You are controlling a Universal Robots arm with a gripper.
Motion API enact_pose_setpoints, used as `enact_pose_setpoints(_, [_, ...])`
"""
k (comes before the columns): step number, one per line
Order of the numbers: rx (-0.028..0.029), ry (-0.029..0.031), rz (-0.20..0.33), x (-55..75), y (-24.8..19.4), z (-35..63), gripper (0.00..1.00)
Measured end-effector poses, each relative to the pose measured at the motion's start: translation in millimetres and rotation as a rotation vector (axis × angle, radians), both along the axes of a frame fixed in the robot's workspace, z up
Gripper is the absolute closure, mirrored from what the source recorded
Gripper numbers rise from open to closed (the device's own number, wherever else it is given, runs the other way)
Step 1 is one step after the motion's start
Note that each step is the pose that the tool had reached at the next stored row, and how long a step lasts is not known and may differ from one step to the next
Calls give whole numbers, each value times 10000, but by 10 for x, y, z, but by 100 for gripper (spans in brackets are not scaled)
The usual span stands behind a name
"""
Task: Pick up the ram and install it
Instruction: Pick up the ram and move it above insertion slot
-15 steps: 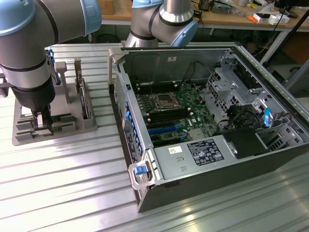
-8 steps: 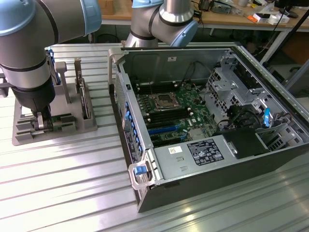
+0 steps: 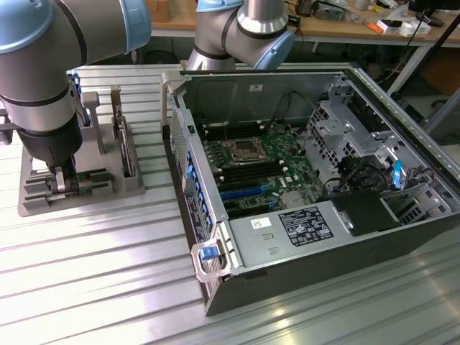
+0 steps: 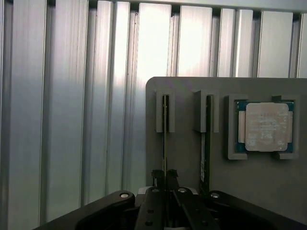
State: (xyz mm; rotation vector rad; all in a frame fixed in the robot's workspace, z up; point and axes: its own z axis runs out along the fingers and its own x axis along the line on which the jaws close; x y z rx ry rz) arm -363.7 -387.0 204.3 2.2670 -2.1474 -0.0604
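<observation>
Fingers (image 4: 173, 179) stood clamped on both faces of the edge-standing ram (image 4: 165, 129). Its long axis ran away from them along the holder (image 4: 184, 163) slot.

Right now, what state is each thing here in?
gripper: shut on the ram, down at the gray holder
ram: standing on edge in its slot, gripped
second stick: standing in the next slot, untouched
processor chip: lying flat in its recess
computer case: open, motherboard exposed
</observation>
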Motion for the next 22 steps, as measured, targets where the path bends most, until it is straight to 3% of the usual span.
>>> enact_pose_setpoints(12, [0,0,0,0,0,143,87])
enact_pose_setpoints(22, [-1,1,-1,0,0,316,87])
